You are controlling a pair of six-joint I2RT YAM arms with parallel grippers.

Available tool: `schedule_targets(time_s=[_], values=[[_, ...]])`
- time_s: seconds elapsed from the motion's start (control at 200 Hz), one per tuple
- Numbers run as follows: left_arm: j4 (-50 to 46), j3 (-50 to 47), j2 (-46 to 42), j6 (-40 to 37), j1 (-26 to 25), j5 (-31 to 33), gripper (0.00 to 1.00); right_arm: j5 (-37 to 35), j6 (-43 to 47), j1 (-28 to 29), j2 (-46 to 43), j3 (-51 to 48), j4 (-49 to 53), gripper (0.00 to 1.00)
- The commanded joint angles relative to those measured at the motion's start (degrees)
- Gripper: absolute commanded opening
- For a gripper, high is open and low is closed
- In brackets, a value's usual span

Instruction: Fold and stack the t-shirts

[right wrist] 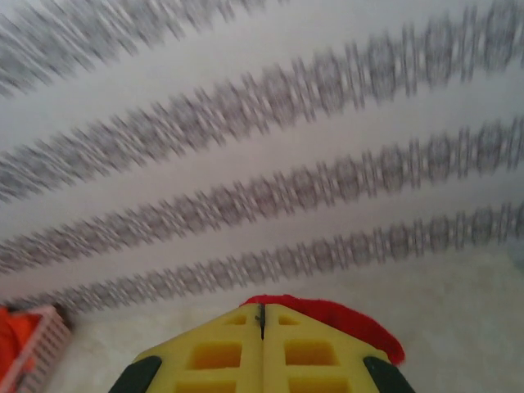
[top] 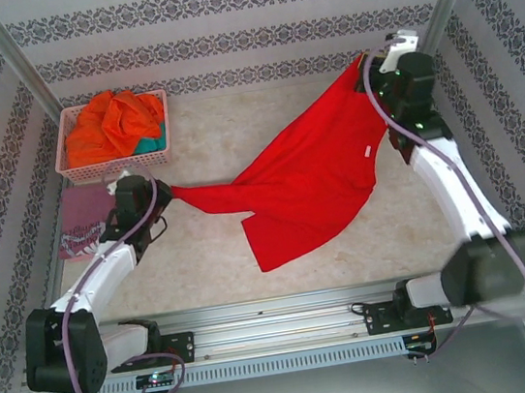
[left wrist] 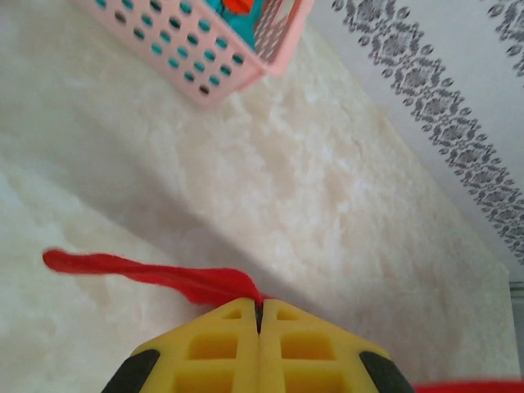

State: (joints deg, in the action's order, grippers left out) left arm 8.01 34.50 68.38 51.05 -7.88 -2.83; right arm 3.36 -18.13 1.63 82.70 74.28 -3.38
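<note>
The left gripper (left wrist: 259,309) has its two yellow lattice-moulded fingers (left wrist: 214,348) pressed together, and a thin twisted corner of the bright red cloth t-shirt (left wrist: 164,277) is pinched between their tips. From the left wrist camera, that corner trails off to the left as a narrow strip above the cream mottled tabletop (left wrist: 327,205).

The right gripper (right wrist: 261,311) is likewise fully closed. Its yellow fingers (right wrist: 307,354) clamp a fold of the same red t-shirt (right wrist: 348,318), which bulges out to the right of the tips. The right wrist view is motion-blurred and looks toward the patterned wall (right wrist: 262,123).

From the overhead camera, the left gripper (top: 168,192) sits low at the left side of the table. The right gripper (top: 368,66) is at the far right corner. The red t-shirt (top: 318,174) stretches diagonally between them, narrow and rope-like at the left end and fanning wide toward the right. Its lower hem hangs down toward the middle of the tabletop (top: 205,136). A small white tag shows on the cloth near its right edge.

A pink plastic lattice basket (top: 69,171) stands in the far left corner, and its corner also appears in both wrist views (left wrist: 205,74) (right wrist: 37,344). It holds a crumpled orange cloth t-shirt (top: 111,125) with a teal cloth t-shirt (top: 152,143) beneath it on the right. Just in front of the basket, a dusty maroon t-shirt with white print (top: 82,222) lies flat on the table beside the left arm.
</note>
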Motion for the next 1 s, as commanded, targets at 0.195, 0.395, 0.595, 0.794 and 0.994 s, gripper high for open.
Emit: schedule_targets(time_s=[0.195, 0.395, 0.595, 0.794, 0.994], values=[[12.79, -9.94, 2.64, 5.47, -5.46, 2.68, 0.00, 6.39, -5.65, -0.67, 21.11, 15.50, -4.53, 0.00], [12.15, -12.09, 4.44, 6.85, -5.91, 4.23, 0.32, 7.59, -3.15, -0.30, 26.42, 23.08, 1.43, 0.65], [2.92, -11.65, 1.60, 7.45, -5.76, 9.97, 0.86, 2.10, 2.08, 3.04, 14.73, 6.59, 0.59, 0.81], [-10.38, -6.54, 1.91, 9.56, 0.65, 9.93, 0.91, 1.35, -0.07, 9.03, 3.12, -13.93, -3.41, 0.81], [-18.83, 6.28, 9.68, 5.36, 4.36, 3.72, 0.78, 0.19, -4.82, 18.95, -1.91, -24.97, -0.67, 0.81]])
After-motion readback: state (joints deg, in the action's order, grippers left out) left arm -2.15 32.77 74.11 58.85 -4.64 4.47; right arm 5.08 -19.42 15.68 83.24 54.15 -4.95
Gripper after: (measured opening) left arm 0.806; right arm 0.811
